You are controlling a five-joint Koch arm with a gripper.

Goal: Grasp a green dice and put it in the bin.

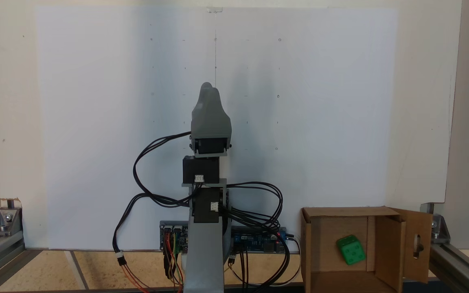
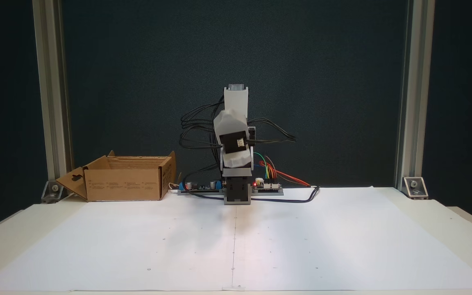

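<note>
The green dice [image 1: 351,250] lies inside the bin [image 1: 318,244], well apart from the folded arm's hand [image 1: 207,88]; its opening I cannot tell.

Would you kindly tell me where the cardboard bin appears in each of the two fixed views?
A fixed view: bin at lower right, opening visible, green dice inside.
A fixed view: bin at left, side wall toward the camera.
Shared landmark: the slot-cut flap on its outer side.
</note>
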